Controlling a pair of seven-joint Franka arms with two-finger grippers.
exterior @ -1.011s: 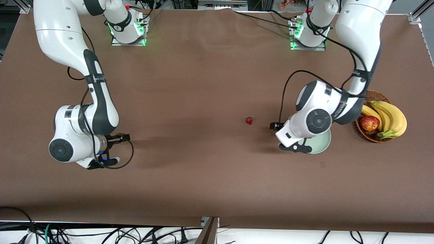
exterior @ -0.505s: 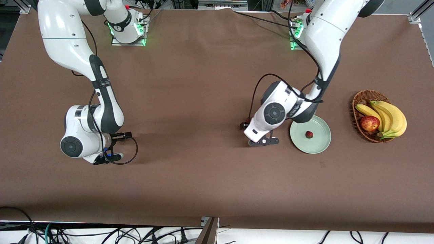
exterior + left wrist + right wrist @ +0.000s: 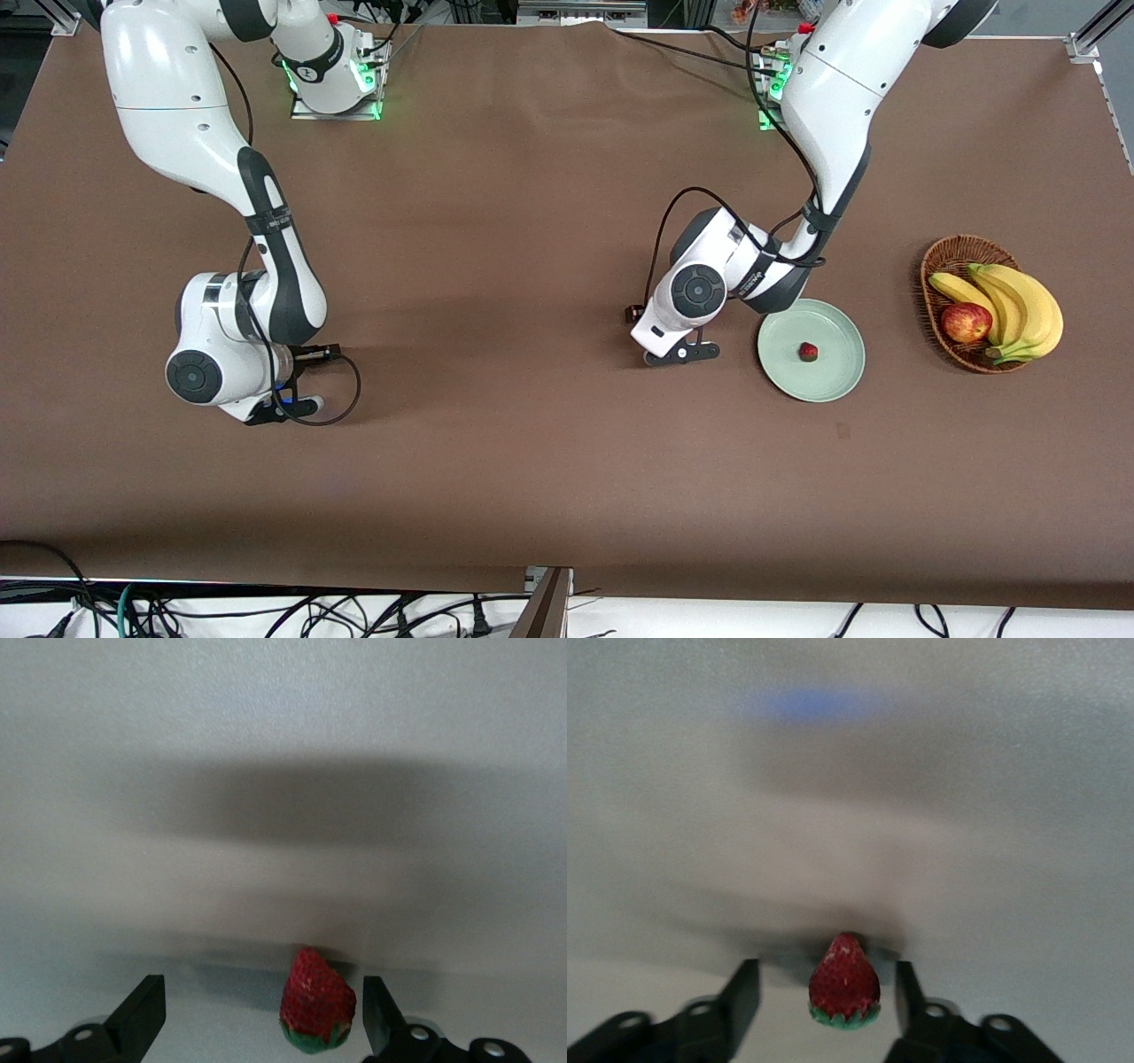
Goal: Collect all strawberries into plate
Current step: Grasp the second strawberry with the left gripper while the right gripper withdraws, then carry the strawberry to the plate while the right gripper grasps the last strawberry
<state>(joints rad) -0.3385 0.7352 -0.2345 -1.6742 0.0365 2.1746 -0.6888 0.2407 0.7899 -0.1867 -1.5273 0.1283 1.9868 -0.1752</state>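
Strawberries: one (image 3: 808,352) lies on the plate (image 3: 842,377). I keep both grippers, left (image 3: 264,1020) and right (image 3: 827,1001), spread open around two more berries; closing comes next.

Smooth glossy plate (image 3: 833,377), woven wicker basket (image 3: 941,262), matt brown table cover (image 3: 532,195)

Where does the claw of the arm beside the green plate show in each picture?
Front view: left gripper low over the table, beside the plate.
Left wrist view: its fingers at the bottom edge, flanking a strawberry.
Right wrist view: not in it; that is the right gripper.
Shared landmark: the table.
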